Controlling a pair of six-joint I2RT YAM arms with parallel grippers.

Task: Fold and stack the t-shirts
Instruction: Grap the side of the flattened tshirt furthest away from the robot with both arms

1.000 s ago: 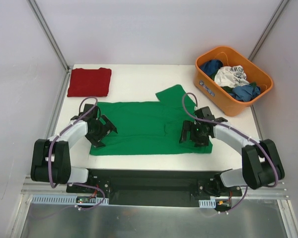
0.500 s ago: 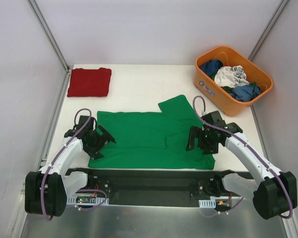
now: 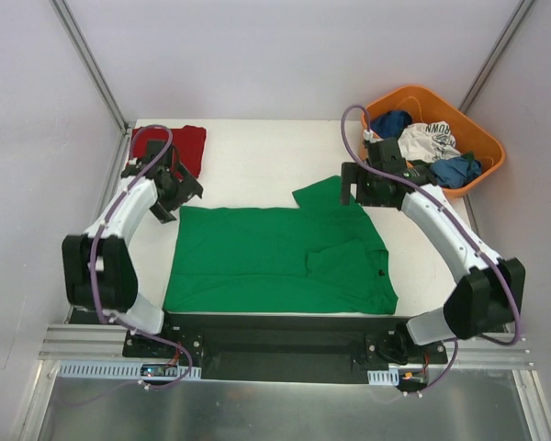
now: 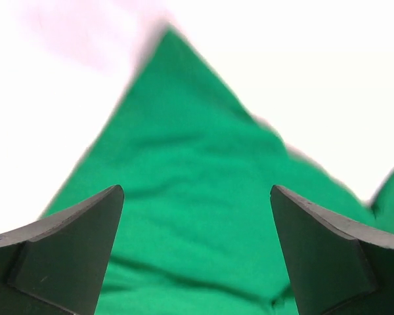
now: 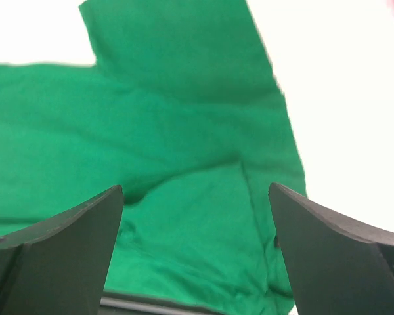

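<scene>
Two t-shirts (image 3: pixel 275 262) (image 3: pixel 191 142), white table (image 3: pixel 257 156), perhaps-translucent walls (image 3: pixel 285 55)

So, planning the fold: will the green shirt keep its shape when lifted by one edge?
Likely not: the green shirt lies flat with soft wrinkles, so it should droop. It looks thin, and may slide on the smooth table.

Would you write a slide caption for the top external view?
Left gripper and right gripper, both open, poised near the far corners of the spread green t-shirt; red t-shirt lies folded far left.
</scene>
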